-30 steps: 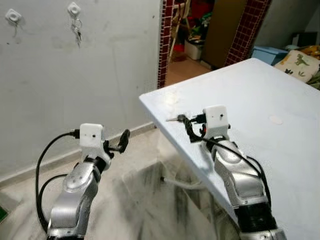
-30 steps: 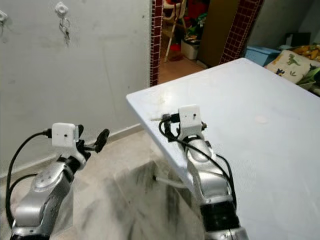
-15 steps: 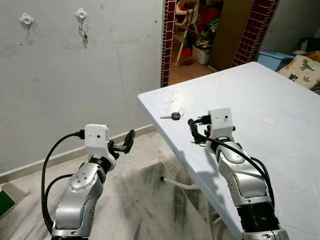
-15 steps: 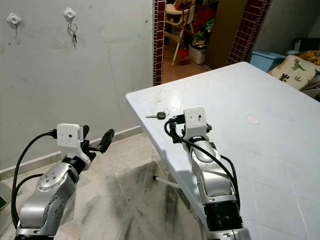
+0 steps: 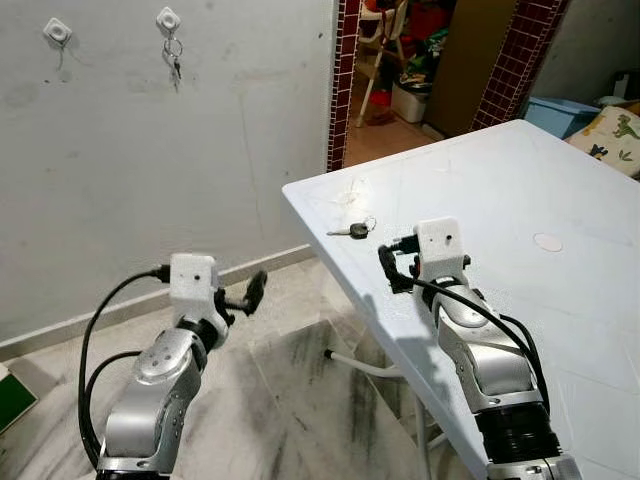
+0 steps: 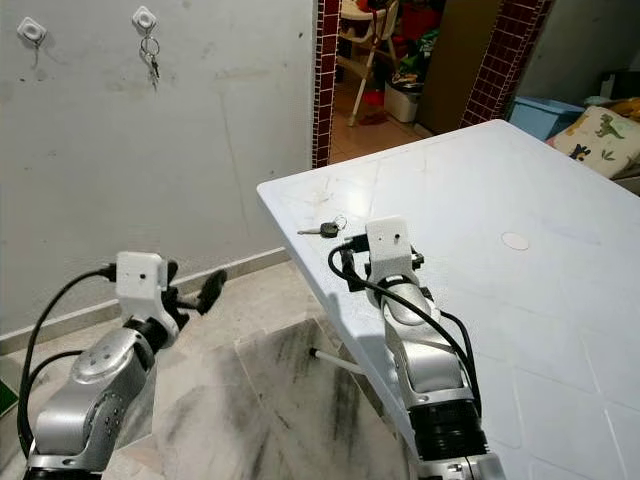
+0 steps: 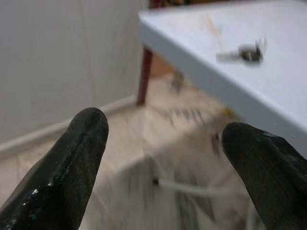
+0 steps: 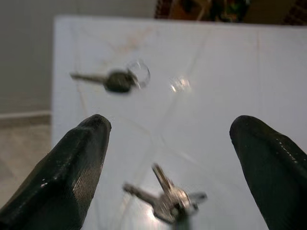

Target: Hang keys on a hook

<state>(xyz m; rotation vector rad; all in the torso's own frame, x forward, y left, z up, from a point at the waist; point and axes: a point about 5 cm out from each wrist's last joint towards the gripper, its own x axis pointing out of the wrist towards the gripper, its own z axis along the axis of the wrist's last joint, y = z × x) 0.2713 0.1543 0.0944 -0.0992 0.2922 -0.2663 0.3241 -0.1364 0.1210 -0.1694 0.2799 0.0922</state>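
Keys: two sets lie on the pale blue-white plastic table. One is a black-headed key with a wire ring, lying near the table's corner. The other is a small bunch of silver keys, lying on the tabletop just ahead of the right end effector.

Right end effector: two black fingers spread wide, holding nothing, poised low over the table with the silver bunch between the fingertips' line of reach. Judged a pre-grasp stance, the arm laid along the table edge so the fingers can close from either side.

Left end effector: fingers spread, empty, held out over the marbled floor beside the table, apparently in reserve.

Destination: two white square wall hooks on the grey plaster wall. The right hook already carries a small hanging key set; the left hook looks free.

Surroundings: red-tiled doorway to a cluttered room, and a blue box and a dinosaur-print cushion beyond the table.

Obstacles: the wall stands well apart from the table, so the robot will probably have to turn or step; the table corner projects into that path.
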